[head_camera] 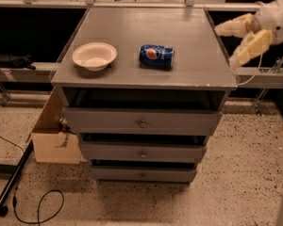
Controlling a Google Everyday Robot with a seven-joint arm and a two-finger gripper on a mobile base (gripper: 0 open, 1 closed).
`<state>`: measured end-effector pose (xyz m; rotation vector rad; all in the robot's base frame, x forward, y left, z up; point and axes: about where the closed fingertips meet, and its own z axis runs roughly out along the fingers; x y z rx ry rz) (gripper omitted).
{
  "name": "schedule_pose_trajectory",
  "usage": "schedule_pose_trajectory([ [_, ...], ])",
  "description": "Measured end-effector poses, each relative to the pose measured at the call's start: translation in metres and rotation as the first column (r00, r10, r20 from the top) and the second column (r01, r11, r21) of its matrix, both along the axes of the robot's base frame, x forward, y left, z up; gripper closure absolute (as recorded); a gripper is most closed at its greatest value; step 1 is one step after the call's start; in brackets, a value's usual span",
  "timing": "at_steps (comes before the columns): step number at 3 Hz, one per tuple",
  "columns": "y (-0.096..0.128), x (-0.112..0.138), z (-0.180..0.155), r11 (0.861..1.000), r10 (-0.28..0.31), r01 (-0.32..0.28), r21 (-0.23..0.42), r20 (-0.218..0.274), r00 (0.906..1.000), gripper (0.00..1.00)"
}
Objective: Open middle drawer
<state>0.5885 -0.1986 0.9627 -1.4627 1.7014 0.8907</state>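
A grey table filled the middle of the view, with three drawer fronts stacked under its top. The middle drawer sat at 6 o'clock from the tabletop's centre, between the top drawer and the bottom drawer. A cardboard box stood at the drawers' 9 o'clock. The gripper hovered at 2 o'clock, over the table's edge, fingers spread and holding nothing. A white bowl rested on the table, a blue can lying at its 3 o'clock. A small round knob marked the middle drawer's centre.
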Motion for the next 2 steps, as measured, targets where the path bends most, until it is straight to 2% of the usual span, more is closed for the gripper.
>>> schedule_pose_trajectory([
  [1,0.034,0.051,0.026,0.981,-0.019,0.044,-0.191,0.130,0.9913,0.00],
  [2,0.072,0.069,0.078,0.956,0.063,0.039,-0.292,0.334,0.9404,0.00],
])
